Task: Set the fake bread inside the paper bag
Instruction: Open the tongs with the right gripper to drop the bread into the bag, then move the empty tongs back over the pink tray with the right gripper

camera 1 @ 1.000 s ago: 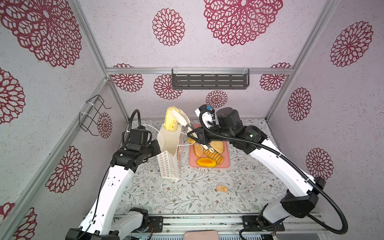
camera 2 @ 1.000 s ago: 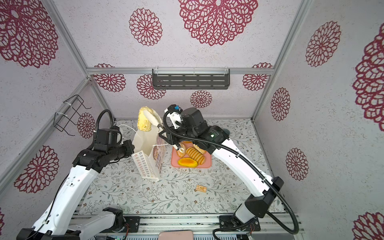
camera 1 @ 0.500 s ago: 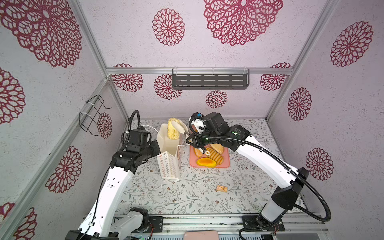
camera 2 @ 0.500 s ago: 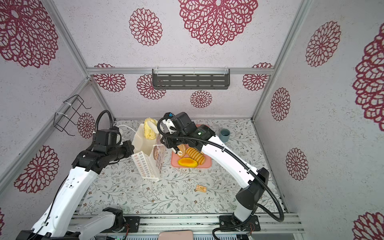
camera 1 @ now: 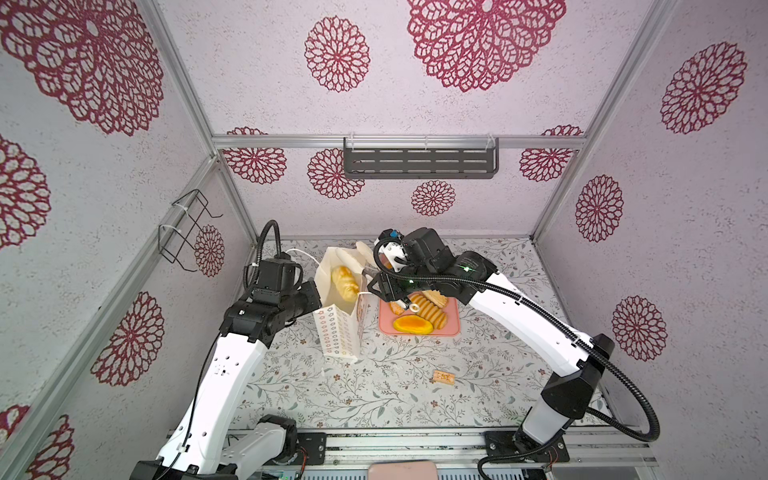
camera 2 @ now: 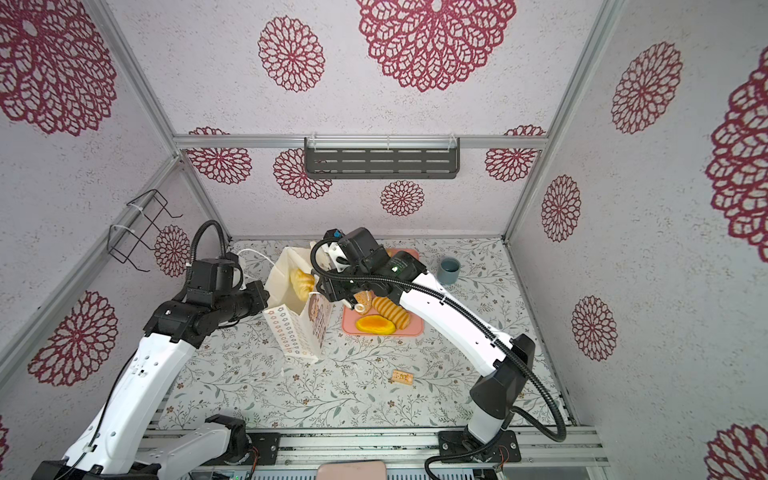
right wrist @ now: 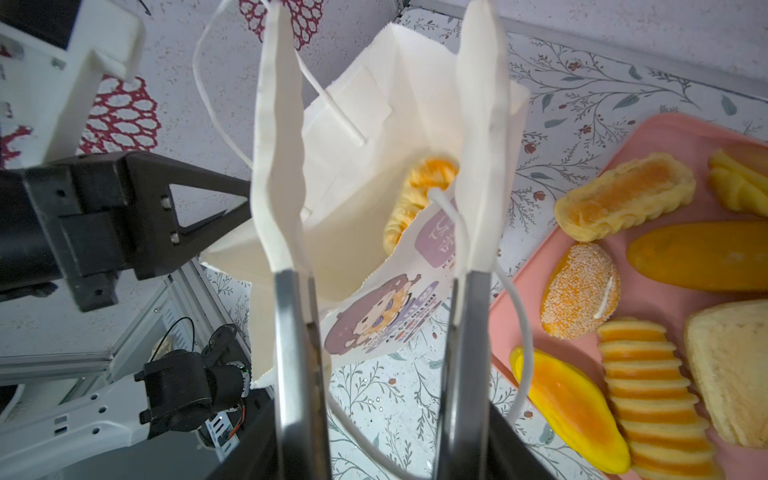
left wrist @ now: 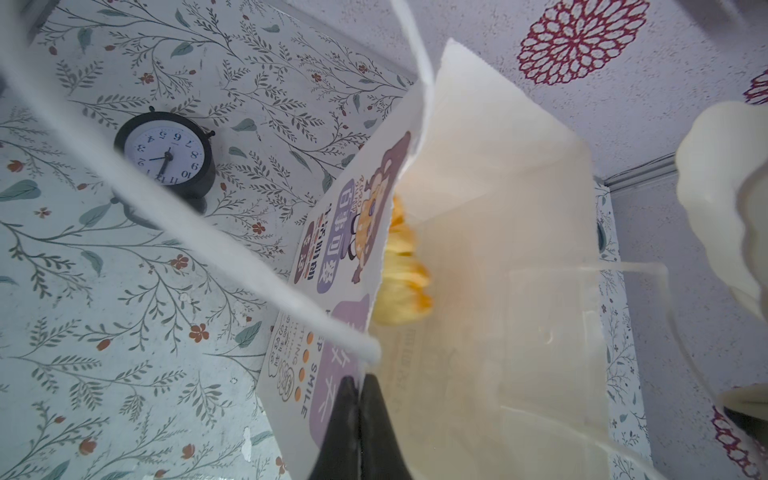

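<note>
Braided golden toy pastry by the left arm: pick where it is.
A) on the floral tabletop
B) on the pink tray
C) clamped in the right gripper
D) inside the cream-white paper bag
D: in a top view the braided golden toy pastry lies in the open mouth of the cream-white paper bag; the right gripper stands open and empty.

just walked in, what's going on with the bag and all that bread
The left gripper is shut on the rim of the tall cream-white paper bag, holding it upright and open. The right gripper hangs over the bag's mouth, jaws apart and empty. A golden braided toy pastry sits inside the bag. Several more toy pastries lie on the pink tray beside it.
</note>
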